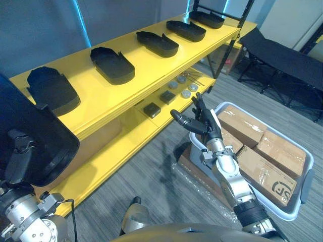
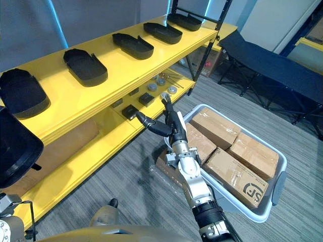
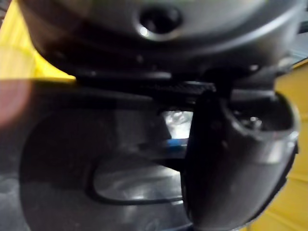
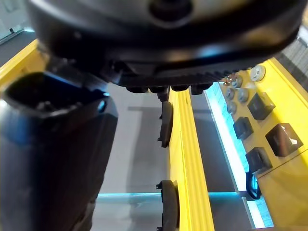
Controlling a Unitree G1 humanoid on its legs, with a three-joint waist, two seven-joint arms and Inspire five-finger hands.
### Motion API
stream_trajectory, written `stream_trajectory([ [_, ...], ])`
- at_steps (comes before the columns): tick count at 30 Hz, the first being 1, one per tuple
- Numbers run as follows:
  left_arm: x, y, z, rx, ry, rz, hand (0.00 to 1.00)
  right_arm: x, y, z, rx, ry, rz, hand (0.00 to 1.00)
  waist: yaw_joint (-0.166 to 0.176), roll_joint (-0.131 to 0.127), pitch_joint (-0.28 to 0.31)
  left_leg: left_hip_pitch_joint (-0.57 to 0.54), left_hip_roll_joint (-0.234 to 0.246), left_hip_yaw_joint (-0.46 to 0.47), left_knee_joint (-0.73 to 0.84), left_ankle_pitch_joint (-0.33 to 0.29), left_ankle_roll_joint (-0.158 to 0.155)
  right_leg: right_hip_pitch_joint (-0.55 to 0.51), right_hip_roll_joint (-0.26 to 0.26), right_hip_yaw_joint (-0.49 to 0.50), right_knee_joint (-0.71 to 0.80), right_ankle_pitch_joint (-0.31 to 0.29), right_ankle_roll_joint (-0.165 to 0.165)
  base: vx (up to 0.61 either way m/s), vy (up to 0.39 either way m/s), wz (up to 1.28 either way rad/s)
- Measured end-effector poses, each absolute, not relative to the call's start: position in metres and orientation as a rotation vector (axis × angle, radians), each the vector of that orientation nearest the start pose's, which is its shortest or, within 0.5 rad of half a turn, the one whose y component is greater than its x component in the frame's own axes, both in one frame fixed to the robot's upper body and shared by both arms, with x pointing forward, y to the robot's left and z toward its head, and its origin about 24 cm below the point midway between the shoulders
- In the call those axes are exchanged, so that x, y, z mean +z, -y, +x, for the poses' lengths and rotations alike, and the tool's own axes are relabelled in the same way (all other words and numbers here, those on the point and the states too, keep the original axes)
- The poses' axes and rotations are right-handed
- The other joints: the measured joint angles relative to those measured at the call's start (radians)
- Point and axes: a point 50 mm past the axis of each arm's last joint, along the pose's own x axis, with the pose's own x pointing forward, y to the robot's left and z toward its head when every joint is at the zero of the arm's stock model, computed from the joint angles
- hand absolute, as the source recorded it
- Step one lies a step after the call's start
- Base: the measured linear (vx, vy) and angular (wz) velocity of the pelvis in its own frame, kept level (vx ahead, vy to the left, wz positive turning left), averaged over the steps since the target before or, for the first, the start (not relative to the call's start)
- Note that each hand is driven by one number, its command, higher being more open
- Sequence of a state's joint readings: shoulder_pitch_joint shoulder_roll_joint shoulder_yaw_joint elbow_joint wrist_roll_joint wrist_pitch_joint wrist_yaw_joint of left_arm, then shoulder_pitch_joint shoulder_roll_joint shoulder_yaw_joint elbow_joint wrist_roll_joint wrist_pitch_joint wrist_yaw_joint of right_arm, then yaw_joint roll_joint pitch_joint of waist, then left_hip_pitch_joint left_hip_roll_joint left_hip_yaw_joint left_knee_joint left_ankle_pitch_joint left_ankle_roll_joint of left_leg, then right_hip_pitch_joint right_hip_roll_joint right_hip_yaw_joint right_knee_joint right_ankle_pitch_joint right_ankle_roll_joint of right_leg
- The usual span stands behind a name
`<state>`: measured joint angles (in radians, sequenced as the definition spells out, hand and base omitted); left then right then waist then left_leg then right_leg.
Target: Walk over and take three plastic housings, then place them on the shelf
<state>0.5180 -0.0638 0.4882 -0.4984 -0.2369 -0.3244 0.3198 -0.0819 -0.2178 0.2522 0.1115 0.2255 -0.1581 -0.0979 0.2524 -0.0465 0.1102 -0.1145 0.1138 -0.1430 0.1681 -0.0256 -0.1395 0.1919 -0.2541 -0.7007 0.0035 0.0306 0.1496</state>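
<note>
A large black plastic housing (image 1: 35, 133) is held up at the lower left in front of the yellow shelf (image 1: 108, 98). My left hand (image 1: 17, 156) is shut on it from below; in the left wrist view my thumb (image 3: 231, 163) lies against its dark shell (image 3: 86, 159). Several more black housings rest in a row on the top board, the nearest (image 1: 53, 91) just behind the held one, then another (image 1: 112, 64) and a third (image 1: 157, 44). My right hand (image 1: 199, 121) hovers open in front of the lower board, holding nothing.
Small black blocks (image 1: 151, 109) and metal discs (image 1: 185, 93) lie on the lower board. A pale bin (image 1: 306, 185) full of cardboard boxes (image 1: 245, 123) stands on the floor at the right, close to my right arm. A black folding cot (image 1: 282, 55) stands behind it.
</note>
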Motion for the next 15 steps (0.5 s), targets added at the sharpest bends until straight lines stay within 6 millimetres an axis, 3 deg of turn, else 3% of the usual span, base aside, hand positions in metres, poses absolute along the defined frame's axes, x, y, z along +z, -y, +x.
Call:
stream_trajectory([
  [3,0.104,-0.275,0.109,0.803,0.421,0.014,0.00,0.038,0.149,0.256,0.098,0.048,0.021,1.00,-0.018,-0.003,0.002,-0.051,-0.022,0.013,0.025,0.022,0.030,0.022,-0.015,-0.080,0.017,-0.023,0.012,-0.01,0.017,0.79],
  [6,0.105,-0.273,0.112,0.776,0.428,0.010,0.00,0.036,0.149,0.254,0.108,0.041,0.016,1.00,-0.006,0.010,0.013,-0.053,-0.040,-0.001,0.002,0.048,0.036,0.027,-0.026,-0.092,0.042,-0.047,0.014,0.00,0.031,0.48],
  [8,0.105,-0.272,0.113,0.758,0.434,-0.019,0.00,0.035,0.147,0.253,0.122,0.038,0.020,1.00,-0.020,0.017,0.029,-0.052,-0.054,-0.012,-0.001,0.063,0.047,0.019,-0.022,-0.022,0.087,-0.102,0.009,-0.05,0.004,0.69],
  [10,0.105,-0.268,0.119,0.707,0.440,-0.068,0.00,0.030,0.148,0.248,0.122,0.022,0.000,1.00,-0.052,0.016,0.036,-0.056,-0.089,-0.079,-0.007,0.073,0.053,-0.026,0.013,0.195,0.174,-0.218,-0.021,-0.10,-0.046,0.99],
  [12,0.106,-0.263,0.126,0.638,0.453,-0.104,0.00,0.030,0.152,0.242,0.102,0.025,-0.007,1.00,-0.073,0.009,0.039,-0.062,-0.111,-0.113,-0.030,0.090,0.052,-0.054,0.036,0.296,0.220,-0.277,-0.033,-0.09,-0.115,0.94],
  [14,0.110,-0.257,0.135,0.584,0.473,-0.122,0.00,0.032,0.156,0.239,0.082,0.039,-0.003,1.00,-0.078,0.008,0.040,-0.089,-0.112,-0.113,-0.028,0.112,0.042,-0.067,0.038,0.284,0.233,-0.282,-0.037,-0.01,-0.088,0.59],
  [15,0.112,-0.254,0.140,0.562,0.491,-0.137,0.00,0.034,0.159,0.239,0.075,0.055,-0.002,1.00,-0.089,0.009,0.052,-0.108,-0.114,-0.109,-0.012,0.121,0.043,-0.069,0.040,0.274,0.241,-0.272,-0.022,0.01,-0.003,0.26],
])
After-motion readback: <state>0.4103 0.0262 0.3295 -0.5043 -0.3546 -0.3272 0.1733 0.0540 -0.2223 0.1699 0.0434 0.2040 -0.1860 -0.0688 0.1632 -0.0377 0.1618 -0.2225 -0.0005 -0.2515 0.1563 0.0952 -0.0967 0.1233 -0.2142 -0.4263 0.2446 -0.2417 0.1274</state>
